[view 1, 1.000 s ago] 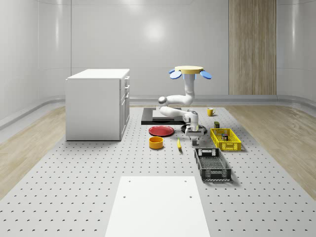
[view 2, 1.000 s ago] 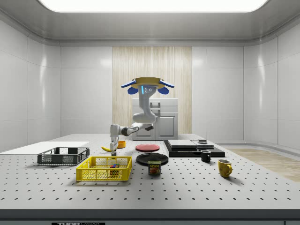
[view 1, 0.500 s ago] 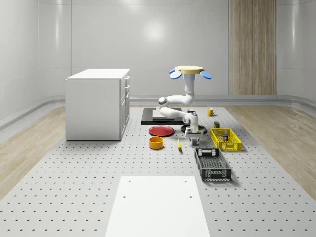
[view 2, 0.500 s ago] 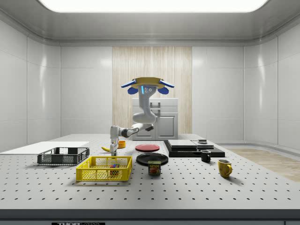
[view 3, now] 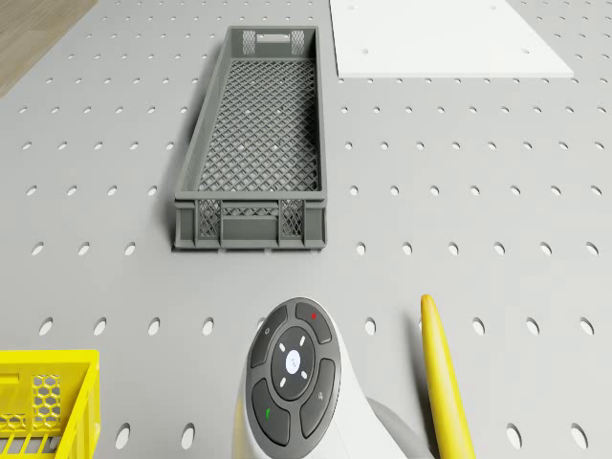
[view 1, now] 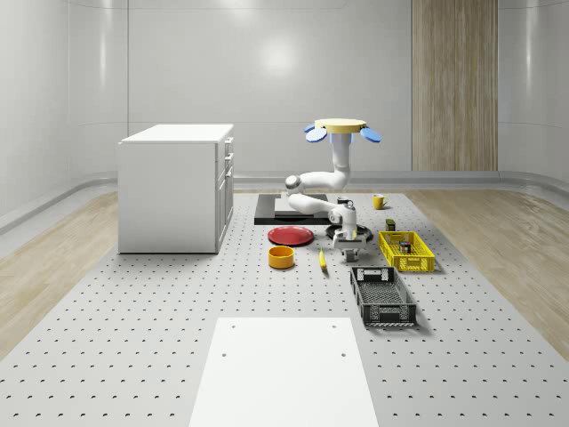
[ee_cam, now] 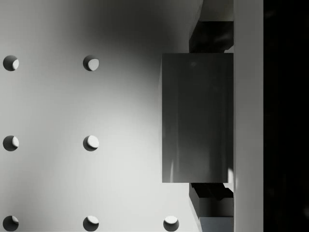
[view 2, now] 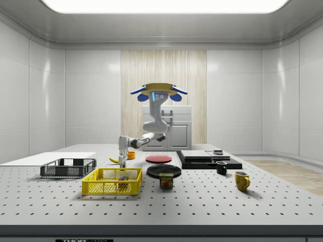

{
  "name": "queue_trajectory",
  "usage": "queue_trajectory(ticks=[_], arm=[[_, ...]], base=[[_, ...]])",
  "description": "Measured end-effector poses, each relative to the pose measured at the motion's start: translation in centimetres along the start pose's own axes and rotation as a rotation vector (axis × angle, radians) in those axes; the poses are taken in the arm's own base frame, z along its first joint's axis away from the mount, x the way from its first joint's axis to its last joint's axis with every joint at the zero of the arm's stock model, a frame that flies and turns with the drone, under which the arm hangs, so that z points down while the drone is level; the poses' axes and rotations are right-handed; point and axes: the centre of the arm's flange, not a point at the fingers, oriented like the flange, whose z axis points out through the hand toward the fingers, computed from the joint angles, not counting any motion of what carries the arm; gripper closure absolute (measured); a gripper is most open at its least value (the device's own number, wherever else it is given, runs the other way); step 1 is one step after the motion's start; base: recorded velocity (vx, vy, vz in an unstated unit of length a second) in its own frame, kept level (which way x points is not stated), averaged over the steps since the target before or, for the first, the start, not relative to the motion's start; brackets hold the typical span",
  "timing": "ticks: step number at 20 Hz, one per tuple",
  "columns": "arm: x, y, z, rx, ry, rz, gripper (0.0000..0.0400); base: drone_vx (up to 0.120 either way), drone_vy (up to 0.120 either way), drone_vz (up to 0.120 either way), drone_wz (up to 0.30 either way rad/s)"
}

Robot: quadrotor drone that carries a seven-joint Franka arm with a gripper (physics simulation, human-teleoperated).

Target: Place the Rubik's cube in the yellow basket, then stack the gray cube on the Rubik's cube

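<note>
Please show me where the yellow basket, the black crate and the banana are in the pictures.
yellow basket (view 2: 112,182): side view, on its near mesh wall.
black crate (view 3: 251,220): drone view, on its end wall.
banana (view 3: 443,375): drone view, on its middle.

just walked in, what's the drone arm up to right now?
The drone hovers above the table's far end, arm bent down so the gripper sits low beside the yellow basket. In the wrist view its fingers bracket the gray cube. The Rubik's cube already lies in the basket.
</note>
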Motion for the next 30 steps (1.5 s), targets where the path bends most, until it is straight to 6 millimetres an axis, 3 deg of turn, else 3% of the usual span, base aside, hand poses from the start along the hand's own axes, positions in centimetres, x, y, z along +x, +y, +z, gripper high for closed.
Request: queue_trajectory(ticks=[5, 12, 21, 30], arm=[[0.0, 0.0, 0.0, 0.000, 0.000, 0.000, 0.0130], [0.0, 0.0, -1.0, 0.000, 0.000, 0.000, 0.0146], [0.0, 0.0, -3.1, 0.000, 0.000, 0.000, 0.0150], [0.0, 0.0, -3.5, 0.000, 0.000, 0.000, 0.0150]], base=[[0.000, 0.000, 0.000, 0.000], [0.000, 0.000, 0.000, 0.000], [0.000, 0.000, 0.116, 0.000], [-0.107, 0.120, 0.107, 0.000]])
